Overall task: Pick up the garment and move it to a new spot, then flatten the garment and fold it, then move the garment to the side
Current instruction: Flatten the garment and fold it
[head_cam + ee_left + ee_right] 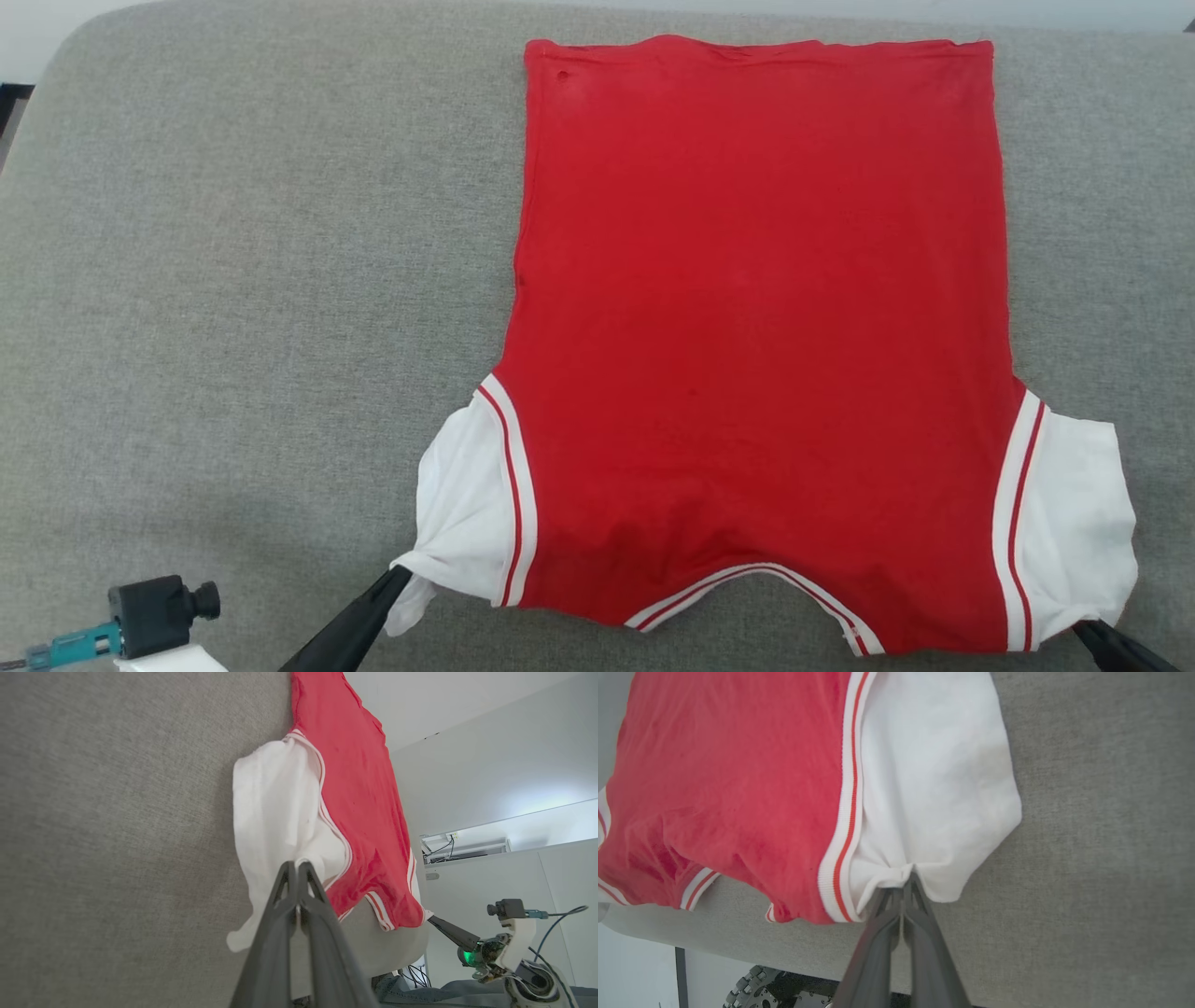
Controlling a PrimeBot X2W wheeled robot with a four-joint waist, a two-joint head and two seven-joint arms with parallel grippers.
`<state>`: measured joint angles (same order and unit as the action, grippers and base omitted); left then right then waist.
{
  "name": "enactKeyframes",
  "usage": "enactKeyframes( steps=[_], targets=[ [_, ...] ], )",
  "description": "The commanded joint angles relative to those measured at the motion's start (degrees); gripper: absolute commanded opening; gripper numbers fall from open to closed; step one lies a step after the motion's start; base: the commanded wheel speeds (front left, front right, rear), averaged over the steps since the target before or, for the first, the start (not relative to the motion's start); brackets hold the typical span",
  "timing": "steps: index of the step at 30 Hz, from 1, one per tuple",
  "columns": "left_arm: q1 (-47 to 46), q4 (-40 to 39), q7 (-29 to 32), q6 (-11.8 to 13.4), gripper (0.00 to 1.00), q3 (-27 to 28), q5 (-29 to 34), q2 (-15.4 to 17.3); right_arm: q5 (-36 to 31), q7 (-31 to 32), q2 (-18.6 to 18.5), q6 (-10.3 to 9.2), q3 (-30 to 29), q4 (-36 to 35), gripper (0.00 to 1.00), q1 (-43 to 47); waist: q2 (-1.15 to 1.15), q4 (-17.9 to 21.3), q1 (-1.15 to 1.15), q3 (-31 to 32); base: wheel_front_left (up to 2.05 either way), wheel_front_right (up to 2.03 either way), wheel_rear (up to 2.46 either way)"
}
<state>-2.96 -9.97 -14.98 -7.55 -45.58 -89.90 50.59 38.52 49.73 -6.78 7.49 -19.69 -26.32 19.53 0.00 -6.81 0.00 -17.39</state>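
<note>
Red jersey T-shirt (761, 327) lies ahead on grey woven cushion (233, 280); my left claw (401, 573) and right claw (1081, 629) each pinch its nearest white sleeve.

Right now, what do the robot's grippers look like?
The left gripper and right gripper each have two long, dark, tapering fingers. A black camera with a teal plug sits on a white mount; a green light glows behind the right gripper.

The underside of the garment (761, 327) lay hidden against the grey cushion (233, 280). The head view's bottom edge cut off the left gripper (400, 571) and right gripper (1081, 627) behind their tips.
</note>
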Motion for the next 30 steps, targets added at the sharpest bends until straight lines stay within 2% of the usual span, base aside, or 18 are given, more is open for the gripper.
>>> enactKeyframes(
  steps=[1,7,13,15,16,17,18,19,22,26,30],
  targets=[
    [0.4,0.2,-0.3,0.1,0.00,0.0,0.0,-0.2,-0.5,-0.2,0.2,0.00,0.1,0.3,0.00,-0.3,0.00,0.0,0.00,0.0,0.00,0.00,0.00],
    [-2.5,3.4,1.4,0.1,0.00,-1.3,0.8,-3.2,-1.8,-2.1,0.4,0.00,1.4,6.7,0.00,-4.2,0.00,-0.4,0.00,0.0,0.00,0.00,0.00],
    [-5.0,6.1,3.1,0.1,0.00,-2.5,0.8,-5.2,-4.8,-3.8,-1.1,0.00,4.3,13.2,0.00,-7.4,0.00,-0.8,0.00,-0.3,0.00,0.00,0.00],
    [-5.3,6.5,3.1,0.1,0.00,-2.8,1.0,-5.6,-5.4,-4.4,-1.5,-0.01,5.1,14.7,0.06,-8.0,0.00,-0.9,0.00,-0.3,0.00,0.00,0.00],
    [-5.5,6.6,3.1,0.1,0.00,-3.0,1.1,-5.8,-5.7,-4.6,-1.7,-0.01,5.4,15.4,0.15,-8.1,0.00,-1.0,0.00,-0.2,0.00,0.00,0.00],
    [-5.5,6.5,3.1,0.1,0.00,-3.2,1.1,-6.1,-6.0,-4.9,-2.0,-0.01,5.7,15.7,0.31,-8.0,0.00,-1.1,0.00,-0.1,0.00,0.00,0.00],
    [-5.6,6.3,3.0,0.1,0.00,-3.3,1.0,-6.2,-6.4,-5.5,-2.2,-0.02,5.6,15.8,0.91,-8.0,0.00,-1.2,0.00,0.1,0.00,0.00,0.00],
    [-5.6,6.3,2.8,0.1,0.00,-3.2,1.1,-6.2,-6.7,-5.9,-2.6,-0.05,5.3,15.4,1.00,-8.0,0.00,-1.3,0.00,0.1,0.00,0.00,0.00],
    [-5.9,5.6,2.6,0.1,0.00,-3.6,1.3,-6.2,-5.9,-5.9,-3.7,-0.06,4.1,12.0,1.00,-8.0,0.00,-1.7,0.00,0.2,0.00,0.00,0.00],
    [-6.3,3.7,2.4,0.1,0.00,-4.2,1.6,-6.5,-4.4,-3.5,-5.8,-0.01,-1.9,4.3,1.00,-10.8,0.00,-2.4,0.00,-0.1,0.00,0.00,0.00],
    [-7.2,2.1,2.4,0.1,0.00,-4.7,2.2,-6.4,-5.9,1.1,-9.4,-0.01,-6.6,0.9,1.00,-19.7,0.00,-3.4,0.00,-2.0,0.00,0.00,0.00]
  ],
)
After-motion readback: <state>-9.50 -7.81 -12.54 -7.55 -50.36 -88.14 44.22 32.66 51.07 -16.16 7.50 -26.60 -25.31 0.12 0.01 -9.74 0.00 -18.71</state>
